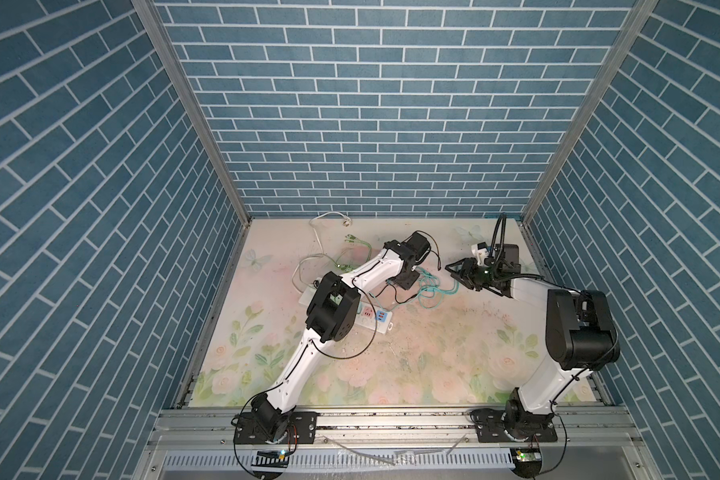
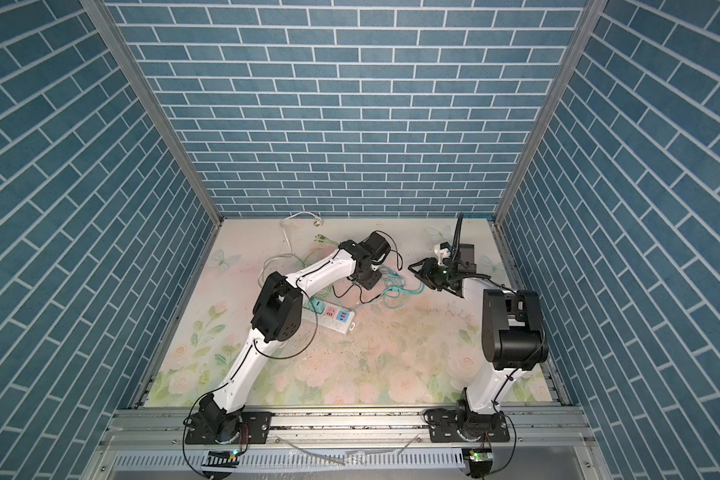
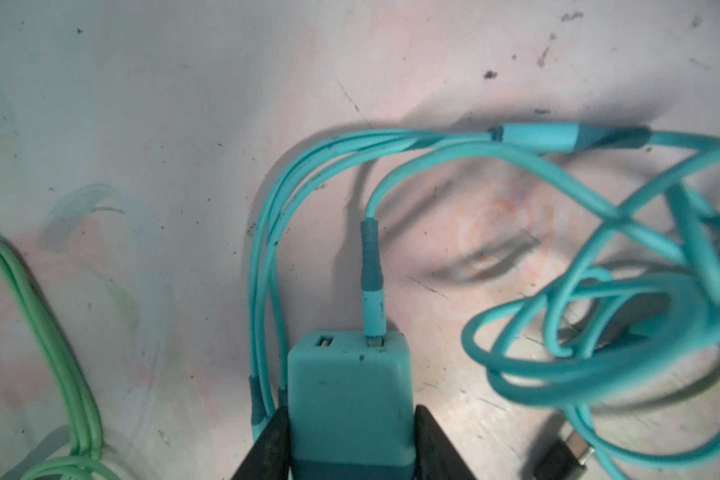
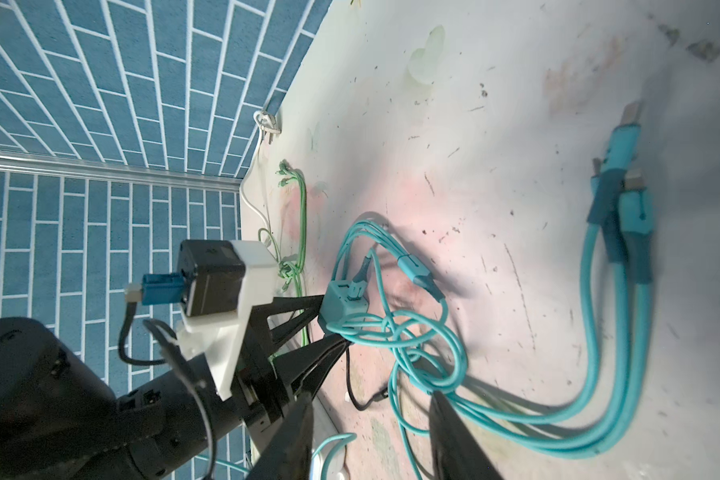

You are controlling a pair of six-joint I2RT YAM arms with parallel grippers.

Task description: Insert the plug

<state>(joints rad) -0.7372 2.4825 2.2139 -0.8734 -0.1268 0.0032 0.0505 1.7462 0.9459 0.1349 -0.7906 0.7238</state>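
Note:
The plug (image 3: 348, 386) is a teal charger block with a teal cable (image 3: 599, 257) pushed into one of its two ports. My left gripper (image 3: 352, 409) is part open around it, a black finger at each side; the prongs are hidden. The right wrist view shows the same block (image 4: 341, 307) on the mat. The white power strip (image 1: 375, 318) (image 2: 335, 318) lies partly under the left arm, nearer the front than the left gripper (image 1: 404, 280). My right gripper (image 4: 371, 399) (image 1: 447, 266) hovers open over the cable's loops, holding nothing.
Teal cable coils (image 1: 433, 293) spread between the two grippers, with three connector ends (image 4: 624, 199) lying to the side. A green cable (image 1: 350, 253) and a white cord (image 1: 321, 232) lie at the back left. The black box (image 1: 510, 253) at the back right is part of my right arm.

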